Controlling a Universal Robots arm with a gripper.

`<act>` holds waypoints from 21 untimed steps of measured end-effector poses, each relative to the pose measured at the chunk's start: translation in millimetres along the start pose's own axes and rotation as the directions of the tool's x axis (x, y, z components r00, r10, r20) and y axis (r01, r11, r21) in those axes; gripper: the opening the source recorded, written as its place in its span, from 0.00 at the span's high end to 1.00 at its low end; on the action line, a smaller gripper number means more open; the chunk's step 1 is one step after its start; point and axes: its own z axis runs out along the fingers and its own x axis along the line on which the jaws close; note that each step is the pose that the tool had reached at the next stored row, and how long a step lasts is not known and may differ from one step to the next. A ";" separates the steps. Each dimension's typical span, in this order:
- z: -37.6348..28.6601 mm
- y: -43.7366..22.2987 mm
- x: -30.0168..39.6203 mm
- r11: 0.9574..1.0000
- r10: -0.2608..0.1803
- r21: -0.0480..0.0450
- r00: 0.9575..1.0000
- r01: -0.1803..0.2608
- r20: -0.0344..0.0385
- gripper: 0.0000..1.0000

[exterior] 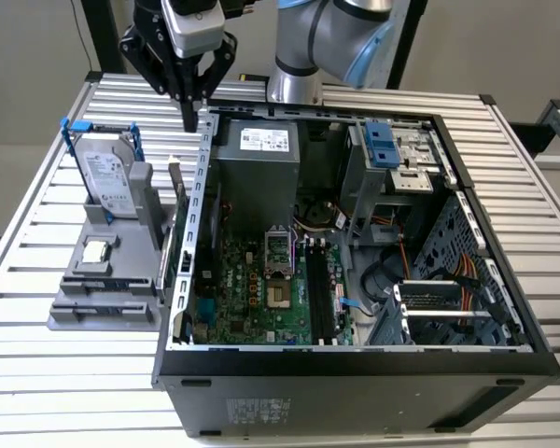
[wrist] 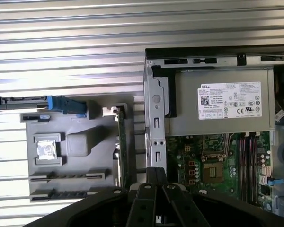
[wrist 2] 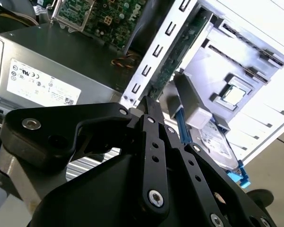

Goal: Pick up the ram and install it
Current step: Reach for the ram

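The ram (exterior: 175, 201) stood on its long edge in a slot of the grey holder (exterior: 103, 299). It was at the holder's near end in the exterior view. In the first wrist view an expansion card showed edge-on as a thin green strip between the holder (wrist: 80, 175) and the case's perforated metal wall (wrist: 155, 127). In the second wrist view the card (wrist 2: 177, 52) ran alongside the same wall.

The fingers (exterior: 189, 117) were drawn together with nothing held between them. In the exterior view they pointed down over the far corner of the case wall, well away from the ram. In both wrist views the black fingers (wrist 2: 149, 101) (wrist: 154, 171) lined up roughly with the gap between holder and wall.

The holder rested on the slatted metal bench (exterior: 37, 373), to the exterior view's left of the case. At its far end a silver hard drive (exterior: 107, 173) stood upright in a blue bracket (exterior: 70, 135). A small square processor (exterior: 96, 250) lay flat in a pocket nearer the middle, close to the ram.

Inside the case, a grey power supply (exterior: 257, 177) with a white label sat at the far end by the wall. The green motherboard (exterior: 252, 289) lay below it, with long black memory slots (exterior: 319, 289) running along its length. The arm's (exterior: 327, 37) pale-blue joint rose behind the case.
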 end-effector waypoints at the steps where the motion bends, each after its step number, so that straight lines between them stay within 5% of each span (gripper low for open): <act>1: 0.0 -0.1 1.4 1.000 0.000 0.000 1.000 0.000 0.000 1.00; 21: -0.5 -1.6 23.7 0.999 -0.036 0.000 0.999 0.036 -0.006 1.00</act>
